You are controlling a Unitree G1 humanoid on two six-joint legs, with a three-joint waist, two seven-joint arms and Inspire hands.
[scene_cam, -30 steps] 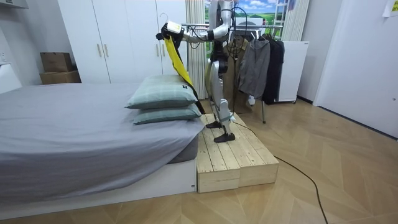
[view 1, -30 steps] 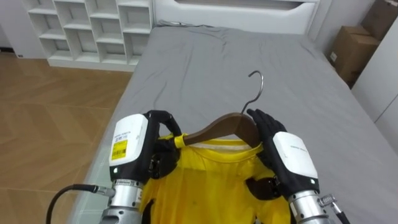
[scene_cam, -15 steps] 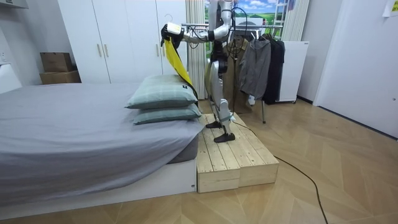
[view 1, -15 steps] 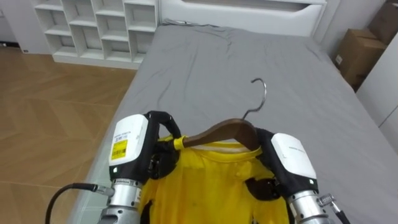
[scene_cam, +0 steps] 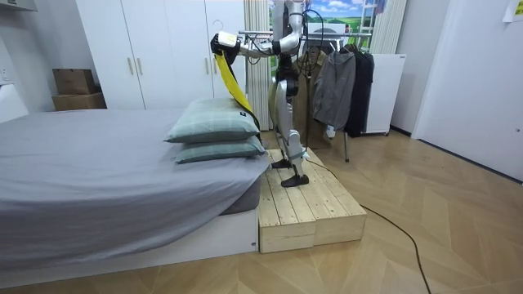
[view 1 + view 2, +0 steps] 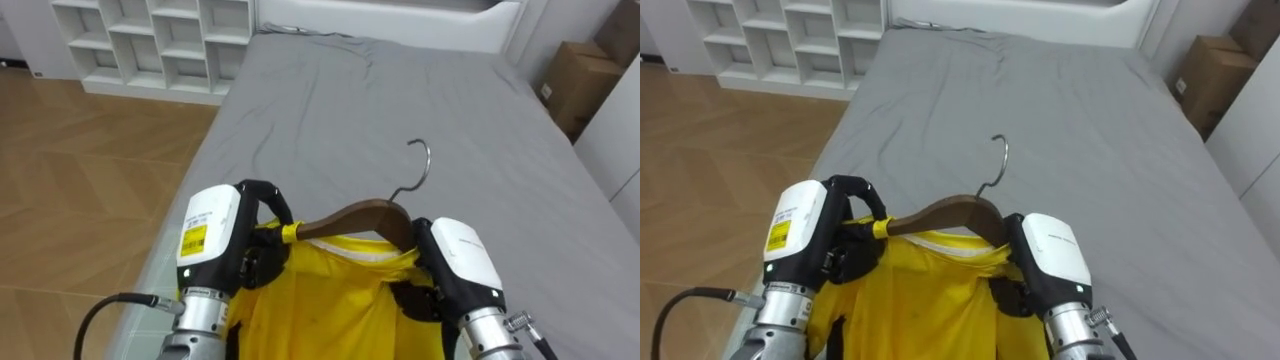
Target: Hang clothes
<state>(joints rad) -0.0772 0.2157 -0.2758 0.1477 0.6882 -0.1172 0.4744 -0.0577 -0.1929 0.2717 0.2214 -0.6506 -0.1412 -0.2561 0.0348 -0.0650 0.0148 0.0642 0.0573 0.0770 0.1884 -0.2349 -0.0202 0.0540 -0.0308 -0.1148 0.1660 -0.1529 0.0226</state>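
1. The step in hand is fitting the garment onto the hanger, as I judge it. The yellow garment is only partly on the wooden hanger, and the robot holds both up in front of its chest, above the grey bed.
2. The left hand has its dark fingers curled over the hanger's left end, where the yellow cloth is bunched. It seems to be clamped on the hanger, perhaps with some cloth inside the grip.
3. The right hand sits at the hanger's right shoulder. Its dark fingers show below the white back, nearly closed on the yellow cloth.
4. The metal hook stands free, pointing up and away from the robot.
5. In the room view the robot stands on a wooden platform beside the bed, and the dark clothes hang on a rack behind it.
6. The next move probably calls for the right hand to finish closing and the left to let go, keeping the hook free and upright.
7. The lower part of the garment is cut off in the eye views, and the rack's rail is hard to make out.
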